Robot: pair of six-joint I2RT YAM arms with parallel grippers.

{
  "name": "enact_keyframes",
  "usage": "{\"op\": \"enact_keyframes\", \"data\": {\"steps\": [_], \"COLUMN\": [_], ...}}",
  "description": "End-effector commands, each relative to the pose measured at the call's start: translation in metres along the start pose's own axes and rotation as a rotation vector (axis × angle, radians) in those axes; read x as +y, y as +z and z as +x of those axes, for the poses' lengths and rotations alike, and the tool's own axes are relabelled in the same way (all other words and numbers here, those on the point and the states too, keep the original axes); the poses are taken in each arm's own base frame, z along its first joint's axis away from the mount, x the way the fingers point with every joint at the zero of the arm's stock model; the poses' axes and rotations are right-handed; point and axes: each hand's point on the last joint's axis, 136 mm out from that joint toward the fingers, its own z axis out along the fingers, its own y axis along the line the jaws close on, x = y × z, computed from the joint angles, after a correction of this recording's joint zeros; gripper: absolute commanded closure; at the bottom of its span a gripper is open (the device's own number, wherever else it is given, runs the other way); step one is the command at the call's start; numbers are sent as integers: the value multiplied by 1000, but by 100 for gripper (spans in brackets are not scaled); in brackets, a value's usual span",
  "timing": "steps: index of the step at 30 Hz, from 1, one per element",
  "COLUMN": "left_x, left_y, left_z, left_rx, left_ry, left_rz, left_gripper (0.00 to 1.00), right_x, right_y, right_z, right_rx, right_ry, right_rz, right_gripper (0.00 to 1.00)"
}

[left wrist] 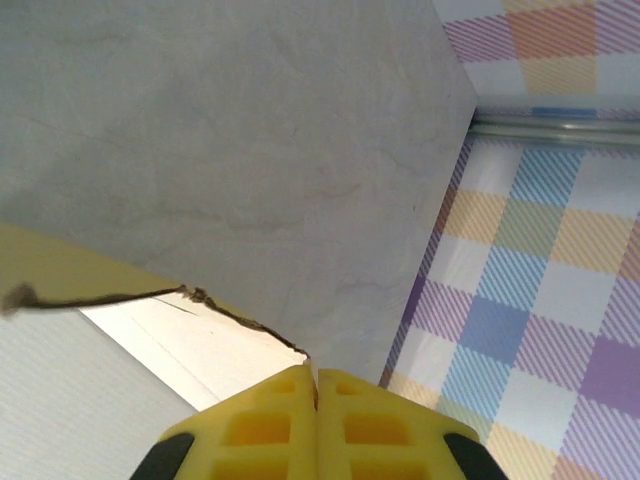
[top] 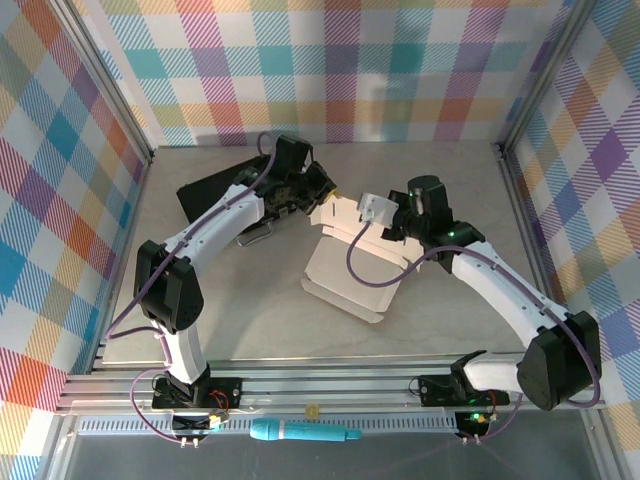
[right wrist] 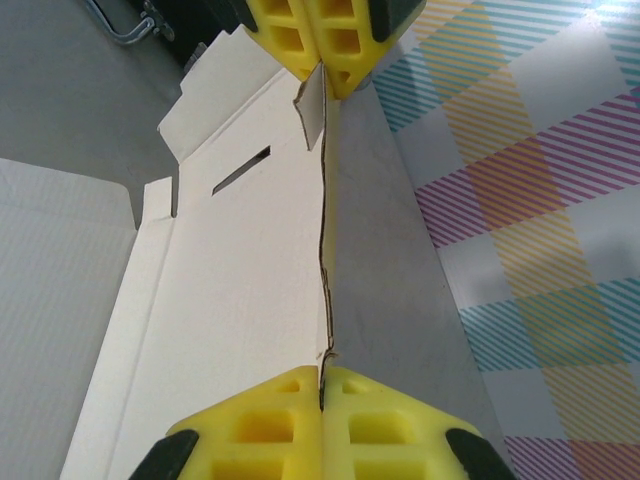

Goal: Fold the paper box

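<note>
The paper box (top: 350, 270) lies partly unfolded in the middle of the table, pale inside up, with its far panel raised. My left gripper (top: 322, 193) is shut on the far left corner of that raised panel. In the left wrist view its yellow fingertips (left wrist: 316, 372) pinch the thin cardboard edge of the paper box (left wrist: 200, 345). My right gripper (top: 372, 210) is shut on the same panel's edge further right. The right wrist view has the right gripper (right wrist: 322, 372) clamped on the paper box (right wrist: 240, 270), with the left gripper (right wrist: 322, 70) on the opposite end of that edge.
A black case (top: 215, 195) with a metal handle (right wrist: 125, 30) lies at the back left, just behind the left gripper. Plaid walls (top: 560, 150) enclose the table on three sides. A teal tool (top: 305, 432) rests on the front rail.
</note>
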Motion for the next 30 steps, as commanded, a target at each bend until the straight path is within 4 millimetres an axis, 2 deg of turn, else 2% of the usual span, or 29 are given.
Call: {"op": "enact_keyframes", "data": {"steps": [1,2,4,6,8,10,12,14,16,18,20,26,30], "left_x": [10,17,27,40,52,60,64,68,67,67,69,75,78], "left_y": [-7,-8,-8,-10,-12,-14,-14,-13,-13,-10,-8,-10,-11], "left_z": [-2,-8,-17,-24,-30,-37,-39,-39,-37,-33,-29,-25,-22], "left_rx": [-54,-103,-198,-293,-375,-445,-476,-497,-513,-507,-502,-504,-497], "left_ry": [-91,-140,-222,-291,-333,-369,-396,-404,-396,-418,-426,-448,-454], "left_rz": [0,7,50,62,62,72,80,74,76,80,81,89,90], "left_gripper": [100,100,100,100,100,100,100,100,100,100,100,100,100], "right_x": [-8,-16,-51,-74,-81,-72,-62,-45,-22,-20,-26,-10,-6], "right_y": [8,7,-6,-29,-52,-70,-80,-76,-57,-43,-36,6,33], "right_z": [-10,-13,-22,-26,-21,-13,-8,4,13,5,-2,14,16], "right_rx": [-27,-29,-50,-78,-101,-136,-197,-231,-261,-376,-406,-355,-355], "right_ry": [-3,59,296,615,1019,1418,1739,2065,2391,2512,2522,2681,2702], "right_rz": [17,47,184,271,317,321,318,314,265,223,239,268,253], "right_gripper": [84,71,54,48,48,46,41,41,41,42,39,38,40]}}
